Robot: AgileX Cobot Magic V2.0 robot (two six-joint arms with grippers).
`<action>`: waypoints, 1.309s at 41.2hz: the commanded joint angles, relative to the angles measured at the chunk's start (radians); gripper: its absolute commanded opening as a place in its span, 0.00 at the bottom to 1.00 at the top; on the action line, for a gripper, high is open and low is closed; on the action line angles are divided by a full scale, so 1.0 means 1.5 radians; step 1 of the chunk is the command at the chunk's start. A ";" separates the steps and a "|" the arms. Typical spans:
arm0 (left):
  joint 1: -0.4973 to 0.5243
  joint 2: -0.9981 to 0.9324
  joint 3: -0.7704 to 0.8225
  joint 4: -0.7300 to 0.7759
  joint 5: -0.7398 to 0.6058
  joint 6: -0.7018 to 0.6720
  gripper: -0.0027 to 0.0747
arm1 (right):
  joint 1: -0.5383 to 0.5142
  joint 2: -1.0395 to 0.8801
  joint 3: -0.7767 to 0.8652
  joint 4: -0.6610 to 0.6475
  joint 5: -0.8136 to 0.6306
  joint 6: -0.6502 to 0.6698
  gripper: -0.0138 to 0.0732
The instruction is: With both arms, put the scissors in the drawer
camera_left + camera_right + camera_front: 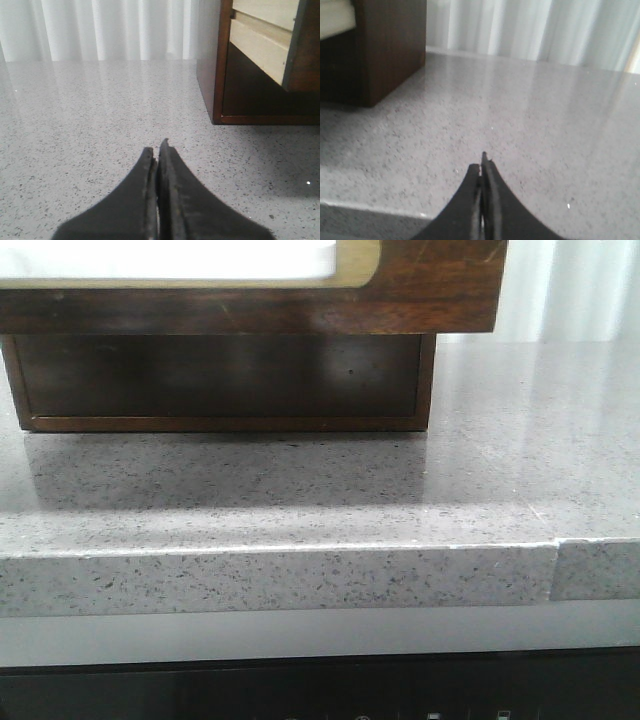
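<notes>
The drawer (430,290), dark brown wood with a white panel rimmed in tan, juts out over the counter at the top of the front view. The left wrist view shows its pale wooden side (260,45) sticking out of the cabinet. No view shows the scissors. My left gripper (157,149) is shut with nothing between its fingers, low over the grey speckled counter, to the left of the cabinet. My right gripper (481,162) is also shut and empty, near the counter's front edge on the cabinet's right side. Neither gripper appears in the front view.
The dark wooden cabinet (220,380) stands on the grey speckled counter (300,490) with an open hollow under the drawer. Its side wall (390,50) rises close to the right gripper. White curtains (110,27) hang behind the counter. The counter's front edge (280,575) runs across the front view.
</notes>
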 commanded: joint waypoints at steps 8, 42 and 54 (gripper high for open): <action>0.002 -0.012 0.016 -0.006 -0.059 -0.001 0.01 | -0.009 -0.012 0.019 -0.007 -0.121 0.000 0.08; 0.002 -0.012 0.016 -0.006 -0.059 -0.001 0.01 | -0.009 -0.012 0.019 -0.007 -0.139 0.057 0.08; 0.002 -0.012 0.016 -0.006 -0.059 -0.001 0.01 | -0.014 -0.012 0.019 -0.007 -0.139 0.057 0.08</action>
